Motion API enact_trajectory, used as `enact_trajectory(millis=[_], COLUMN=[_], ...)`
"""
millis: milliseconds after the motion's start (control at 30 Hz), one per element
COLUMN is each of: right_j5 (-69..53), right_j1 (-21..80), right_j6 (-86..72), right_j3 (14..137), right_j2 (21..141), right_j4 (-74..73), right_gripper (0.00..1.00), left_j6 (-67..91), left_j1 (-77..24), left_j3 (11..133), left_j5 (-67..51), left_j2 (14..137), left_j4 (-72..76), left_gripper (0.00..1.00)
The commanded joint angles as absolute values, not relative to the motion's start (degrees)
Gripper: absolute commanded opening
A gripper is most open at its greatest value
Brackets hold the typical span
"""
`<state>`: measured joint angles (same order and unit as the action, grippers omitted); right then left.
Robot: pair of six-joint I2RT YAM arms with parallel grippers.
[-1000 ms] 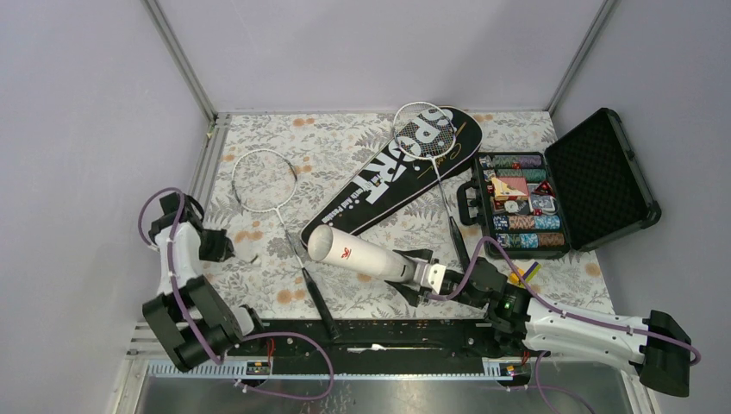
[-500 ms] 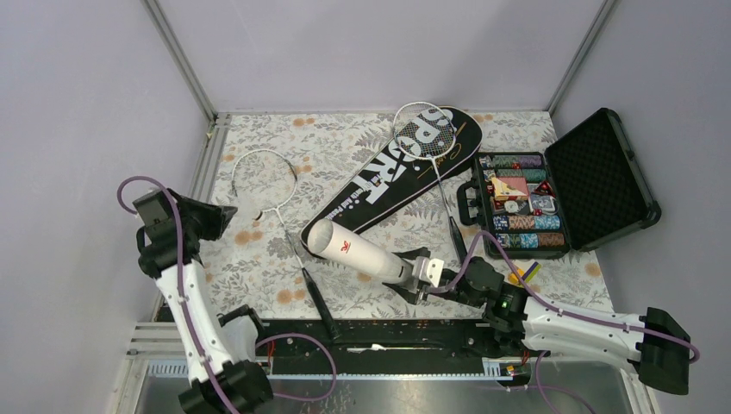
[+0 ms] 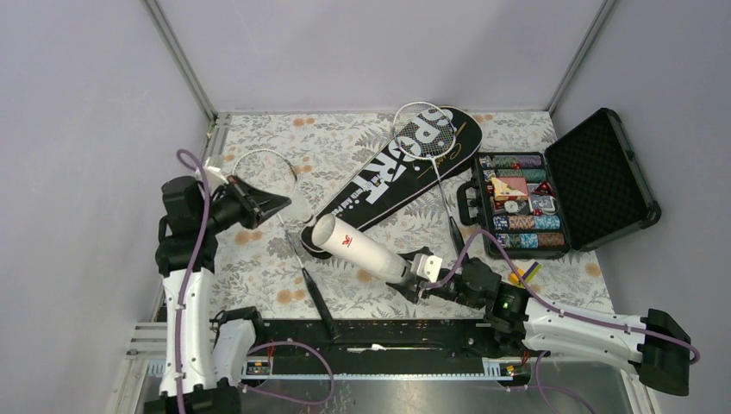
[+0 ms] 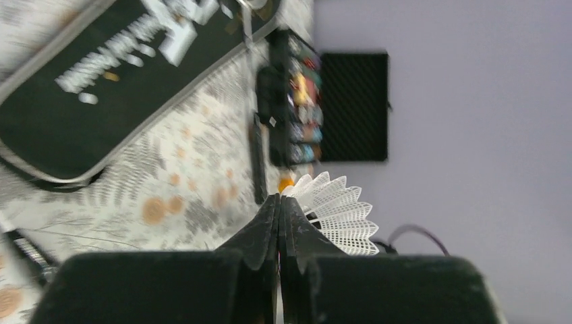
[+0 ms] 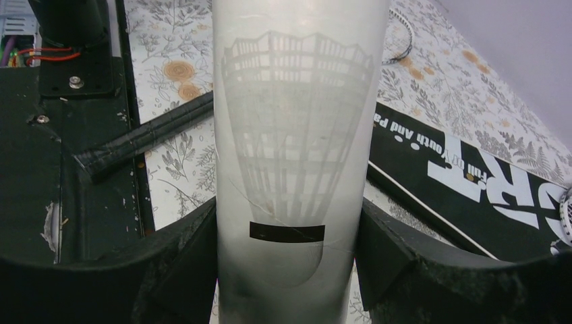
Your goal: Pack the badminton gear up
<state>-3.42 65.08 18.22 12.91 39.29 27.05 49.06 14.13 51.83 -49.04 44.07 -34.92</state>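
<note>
We're swinging our left gripper (image 3: 280, 204), pinching the shuttlecock (image 4: 337, 214), inward since a second ago, and the tube (image 3: 362, 251) is pointing its mouth at it, right gripper (image 3: 415, 272) clamping its base.

Lilac walls (image 3: 371, 52), floral table (image 3: 328, 138).
Plain walls meet at aluminium corner posts (image 3: 177, 56); the table's grey leaf print carries orange blossoms under even, soft light.

The table (image 3: 345, 147) wears grey leaf print with orange blossoms. The bag (image 3: 379, 177) is black with white SPORT lettering, the tube (image 3: 366, 253) white with a red mark, the shuttlecock (image 4: 337, 212) plain white.
</note>
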Motion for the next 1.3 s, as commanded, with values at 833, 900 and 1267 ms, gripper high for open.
enact_trajectory(millis=[833, 900, 1267], right_j5=[-1.8, -1.9, -3.3], right_j1=[65.0, 65.0, 65.1], right_j6=[18.5, 18.6, 17.0], right_j3=[14.6, 15.1, 16.3], right_j2=[33.6, 34.7, 38.5], right_j4=[28.1, 29.1, 34.8], right_gripper=[0.40, 0.40, 0.39], left_j6=[67.1, 67.0, 57.1], left_j1=[-0.7, -2.3, -8.1], left_j3=[56.3, 55.6, 54.2], left_j5=[-52.5, -51.9, -45.6], left_j2=[35.4, 35.5, 36.5], left_j4=[-11.2, -11.1, -22.0], left_gripper=[0.00, 0.00, 0.00])
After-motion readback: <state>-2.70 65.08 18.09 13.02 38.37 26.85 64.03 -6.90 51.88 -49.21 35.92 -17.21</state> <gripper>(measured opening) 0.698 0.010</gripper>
